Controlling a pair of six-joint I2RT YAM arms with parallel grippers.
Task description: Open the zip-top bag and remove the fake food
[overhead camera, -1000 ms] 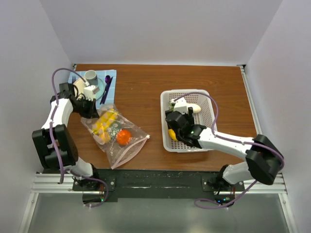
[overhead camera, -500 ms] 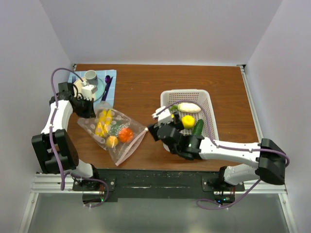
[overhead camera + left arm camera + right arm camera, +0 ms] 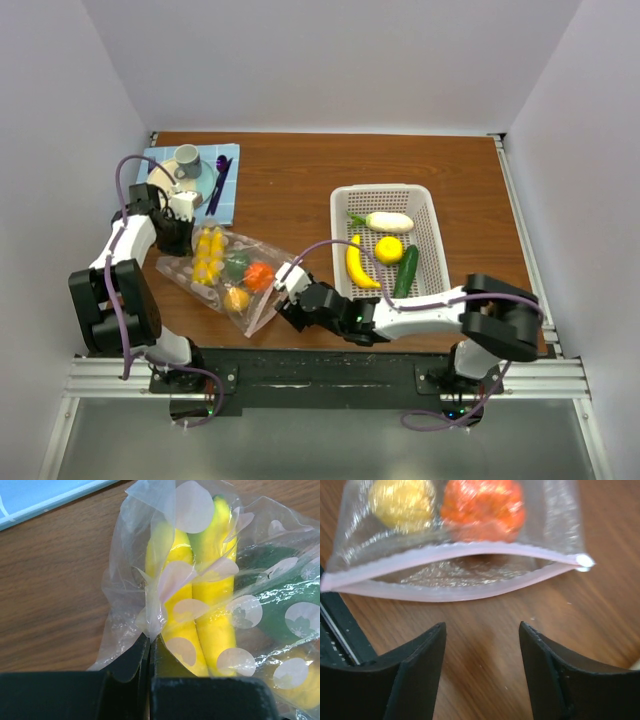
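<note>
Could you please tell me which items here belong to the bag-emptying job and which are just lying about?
Job: zip-top bag, fake food inside it and in the white basket.
Lying about: grey cup, blue mat, purple utensil.

No readable text, labels, brands or numbers in any view. The zip-top bag (image 3: pixel 215 595), pinched in and lying just ahead of the left jaws, has only pale dots with faint flower prints and no lettering.

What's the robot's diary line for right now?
left gripper: shut on bag | right gripper: open at bag mouth | basket: banana, cucumber, yellow fruit, white piece | bag: food inside
</note>
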